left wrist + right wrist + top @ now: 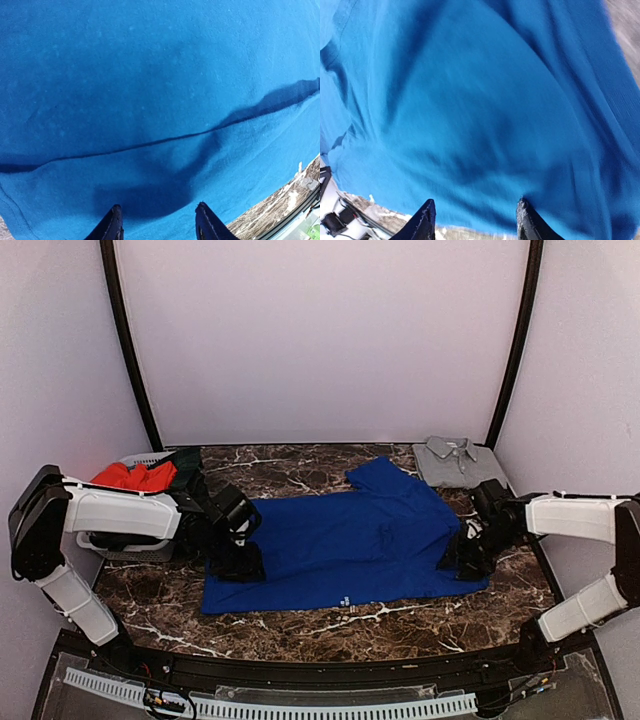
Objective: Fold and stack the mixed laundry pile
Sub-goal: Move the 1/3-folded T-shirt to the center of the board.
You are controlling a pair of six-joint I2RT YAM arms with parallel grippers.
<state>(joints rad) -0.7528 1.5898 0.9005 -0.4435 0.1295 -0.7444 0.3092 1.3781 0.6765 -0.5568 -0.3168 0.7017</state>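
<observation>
Top external view: the royal-blue T-shirt [340, 545] lies spread flat on the counter [300, 630]; left tool [238, 562] and right tool [462, 558] sit at its opposite ends, jaws apart, gripping nothing; seemingly the fold's start; next, both must pinch the edges evenly.

A dark brown bench [330, 625] with white marble veining lies inside a white enclosure with a plain back wall [320, 330]. Two black poles curve up from its far corners, a left pole [130, 350] and a right pole [515, 340]. A small pale grey basket [145, 457] with a slotted rim stands at the bench's left edge. A white slotted cable duct [270, 703] runs along the near edge. In the right wrist view, black hardware and wires [331, 220] sit in the lower left corner.
</observation>
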